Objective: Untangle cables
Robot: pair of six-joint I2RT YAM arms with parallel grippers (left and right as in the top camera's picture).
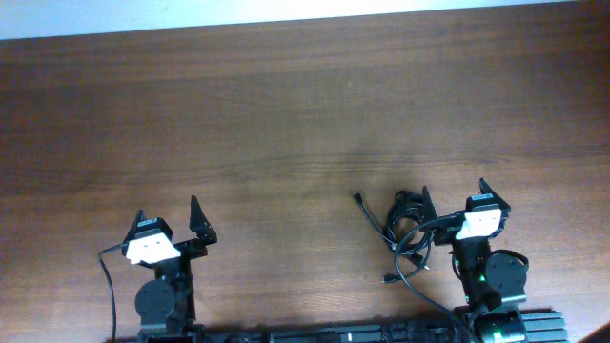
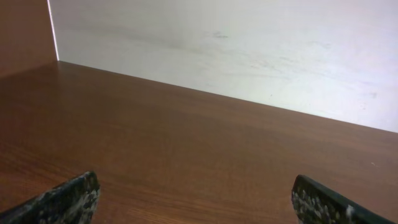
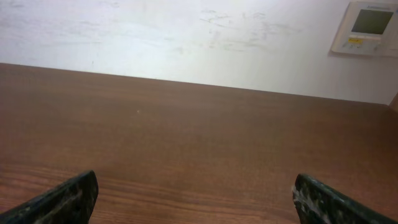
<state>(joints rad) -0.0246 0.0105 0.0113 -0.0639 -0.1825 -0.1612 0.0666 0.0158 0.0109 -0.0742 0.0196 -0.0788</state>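
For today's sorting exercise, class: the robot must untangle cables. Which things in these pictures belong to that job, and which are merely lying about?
Belongs to the job:
- cables, tangled next to the right gripper
- right gripper, open and empty
- left gripper, open and empty

Merely there:
- wooden table
- wall panel
- white wall

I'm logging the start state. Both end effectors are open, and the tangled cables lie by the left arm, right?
No: the overhead view shows the cables by the right end effector, not the left arm. Both it and the left end effector are open.
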